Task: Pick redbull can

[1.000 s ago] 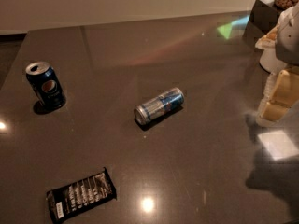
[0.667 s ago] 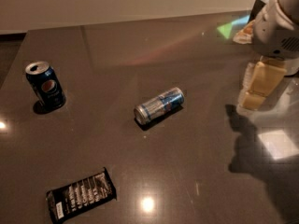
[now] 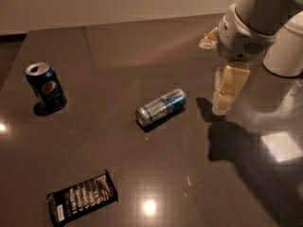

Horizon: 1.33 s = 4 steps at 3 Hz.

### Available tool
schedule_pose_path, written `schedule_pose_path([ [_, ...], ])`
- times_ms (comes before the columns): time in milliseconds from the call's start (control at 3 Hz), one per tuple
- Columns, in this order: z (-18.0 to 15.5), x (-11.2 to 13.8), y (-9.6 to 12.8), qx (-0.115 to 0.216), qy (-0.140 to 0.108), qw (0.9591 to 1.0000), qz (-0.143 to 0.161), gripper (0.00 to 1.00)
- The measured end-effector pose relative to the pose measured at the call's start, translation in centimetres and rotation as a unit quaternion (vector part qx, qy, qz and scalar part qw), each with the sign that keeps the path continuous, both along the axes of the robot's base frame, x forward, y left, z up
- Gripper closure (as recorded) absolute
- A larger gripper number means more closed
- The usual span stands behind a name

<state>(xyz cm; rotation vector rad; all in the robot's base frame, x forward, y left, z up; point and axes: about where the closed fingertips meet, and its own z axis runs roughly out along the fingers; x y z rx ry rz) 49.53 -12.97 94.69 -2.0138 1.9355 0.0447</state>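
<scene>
Nearest you, well apart from your gripper (image 3: 221, 106), a black snack bar (image 3: 81, 198) lies flat on the dark table (image 3: 142, 46). The redbull can (image 3: 161, 108) lies on its side near the gripper, not touching it. The gripper hangs low and points down, likely lined up for the reach. Farther off stands a Pepsi can (image 3: 46, 86). The gripper is wide open, and the arm is cut off above

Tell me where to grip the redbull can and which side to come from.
Grip the redbull can at mid-body, across its narrow width, probably from above: it lies on its side with both long flanks free. The gripper hangs just right of it in the view.
</scene>
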Motion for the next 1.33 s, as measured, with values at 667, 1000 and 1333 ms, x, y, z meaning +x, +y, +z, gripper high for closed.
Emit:
schedule_pose_path([
  [667,-4.0,-0.3,4.6,-0.019,0.020,0.9950,0.096,0.00],
  [1000,-6.0,0.2,6.2,-0.023,0.035,0.9901,0.134,0.00],
  [1333,-8.3,1.0,7.7,-0.033,0.060,0.9822,0.175,0.00],
])
